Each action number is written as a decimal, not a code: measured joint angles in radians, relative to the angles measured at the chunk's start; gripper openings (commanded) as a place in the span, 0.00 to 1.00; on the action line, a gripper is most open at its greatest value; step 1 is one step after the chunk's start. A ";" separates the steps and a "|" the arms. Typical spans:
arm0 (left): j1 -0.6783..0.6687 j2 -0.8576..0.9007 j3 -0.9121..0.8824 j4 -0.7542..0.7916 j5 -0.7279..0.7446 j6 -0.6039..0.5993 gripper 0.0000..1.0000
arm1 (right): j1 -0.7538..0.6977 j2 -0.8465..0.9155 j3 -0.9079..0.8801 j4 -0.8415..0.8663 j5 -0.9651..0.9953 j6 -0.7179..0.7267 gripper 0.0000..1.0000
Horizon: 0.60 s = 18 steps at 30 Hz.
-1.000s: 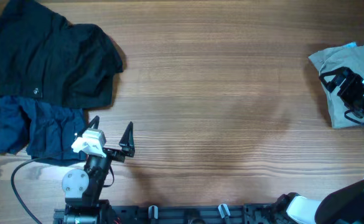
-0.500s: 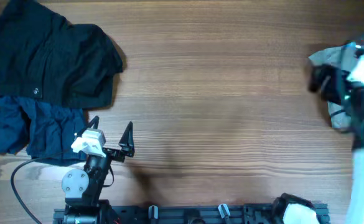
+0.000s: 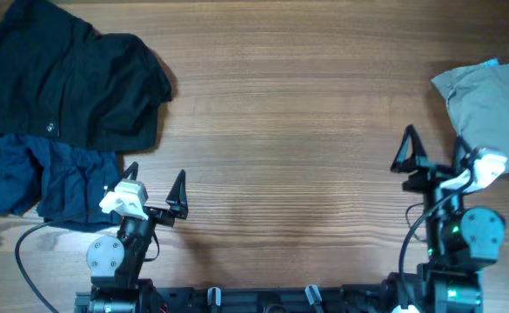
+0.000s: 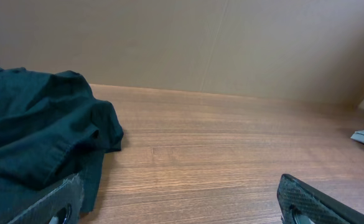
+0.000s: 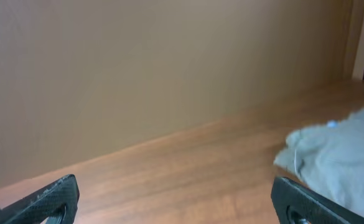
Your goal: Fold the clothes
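Currently both arms sit at the near edge of the brown wood-grain table (image 3: 298, 130), each holding nothing. Left gripper (image 3: 156, 174): black pointed fingers spread fully wide, nothing between them; its wrist view shows the two finger tips (image 4: 51, 202) at the bottom corners with bare tabletop between. Right gripper (image 3: 432, 146): likewise at full spread and empty; in its wrist view the gripper (image 5: 178, 202) frames only bare wood and a plain tan wall (image 5: 138, 68) behind. The clothes, a pale khaki-grey wrinkled cotton garment (image 3: 489, 113), lie folded flat at the far right of the table, partly cut off by the frame edge, with a small light blue scrap (image 3: 494, 63) showing at the top. From overhead the right arm's outer finger and white housing overlap the garment's lower-left edge; contact cannot be told. From the right wrist the same garment (image 5: 337, 162) lies ahead and off to the right, outside the gap between the fingers. On the opposite side, far left, a crumpled black fabric garment (image 3: 71, 78) lies spread out, and a rumpled navy blue garment (image 3: 36, 174) lies below it, touching it, just beside the left gripper. The left wrist view catches the dark cloth (image 4: 38, 137) at its left.
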 measured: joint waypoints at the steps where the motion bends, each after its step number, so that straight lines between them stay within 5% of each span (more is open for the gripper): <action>1: 0.000 0.000 0.000 0.000 0.000 0.000 1.00 | 0.000 -0.034 -0.036 0.002 0.000 0.005 1.00; 10: 0.000 0.000 0.000 0.000 0.000 0.000 1.00 | 0.000 -0.281 -0.309 0.007 -0.018 0.020 1.00; 18: 0.000 0.000 0.000 0.000 0.000 0.000 1.00 | 0.000 -0.340 -0.333 0.003 -0.029 -0.004 1.00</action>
